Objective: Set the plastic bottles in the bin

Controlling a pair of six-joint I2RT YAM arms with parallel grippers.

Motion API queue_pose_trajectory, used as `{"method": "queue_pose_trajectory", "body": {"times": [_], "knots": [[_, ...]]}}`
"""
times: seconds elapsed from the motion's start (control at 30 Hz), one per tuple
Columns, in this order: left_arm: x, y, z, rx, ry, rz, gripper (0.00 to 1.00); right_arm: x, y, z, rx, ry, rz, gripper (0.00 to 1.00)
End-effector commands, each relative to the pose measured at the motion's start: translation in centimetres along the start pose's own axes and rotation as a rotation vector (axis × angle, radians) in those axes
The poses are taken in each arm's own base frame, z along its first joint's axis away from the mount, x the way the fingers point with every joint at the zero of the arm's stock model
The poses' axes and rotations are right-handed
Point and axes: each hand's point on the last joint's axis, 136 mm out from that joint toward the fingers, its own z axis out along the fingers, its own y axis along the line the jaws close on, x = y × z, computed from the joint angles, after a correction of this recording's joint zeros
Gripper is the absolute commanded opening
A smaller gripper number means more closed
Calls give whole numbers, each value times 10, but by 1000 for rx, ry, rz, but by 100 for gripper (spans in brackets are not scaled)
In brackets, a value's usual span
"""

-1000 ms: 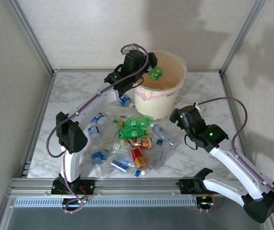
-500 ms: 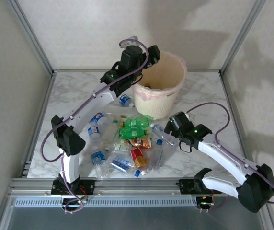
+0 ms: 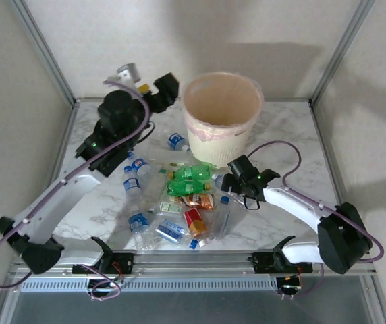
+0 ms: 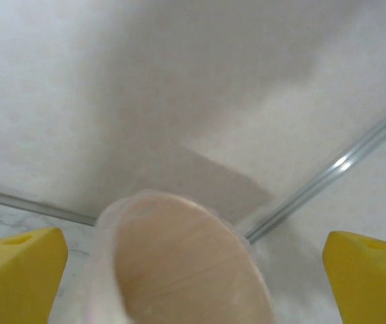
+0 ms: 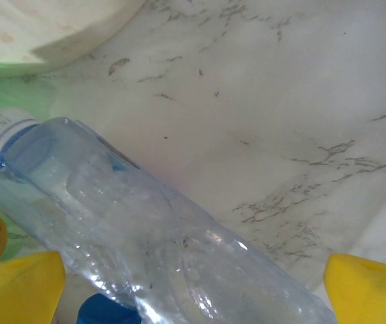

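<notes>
A heap of bottles (image 3: 179, 196) lies on the tabletop (image 3: 281, 135) at centre frame, below the bin (image 3: 221, 115), so most of the work seems left. The left jaws gape empty at upper left, and the right jaws, wide open, hover over a clear bottle (image 5: 146, 236).

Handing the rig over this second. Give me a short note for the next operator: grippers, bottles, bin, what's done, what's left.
Left gripper: open, empty, raised to the left of the bin.
Right gripper: open around a clear bottle at the pile's right edge, not gripping it.
Bottles: about a dozen lying on the table in front of the bin.
Done: bin contents cannot be seen.
Left: grasp the clear bottle, bin it, then the rest.
</notes>
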Motion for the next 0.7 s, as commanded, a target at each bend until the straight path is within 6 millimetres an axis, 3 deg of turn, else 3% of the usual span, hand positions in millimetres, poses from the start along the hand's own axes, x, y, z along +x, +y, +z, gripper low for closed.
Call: {"method": "queue_pose_trajectory", "body": {"times": [0.0, 0.1, 0.3, 0.67], "knots": [[2, 29, -5, -35, -12, -61, 97, 4, 7, 9, 13, 28, -52, 99], [10, 50, -13, -73, 8, -81, 96, 2, 4, 12, 58, 26, -57, 99], [37, 75, -20, -123, 73, -91, 96, 3, -4, 20, 127, 39, -46, 98], [45, 87, -21, -147, 87, -92, 96, 17, -23, 32, 163, 68, 13, 81]]}}
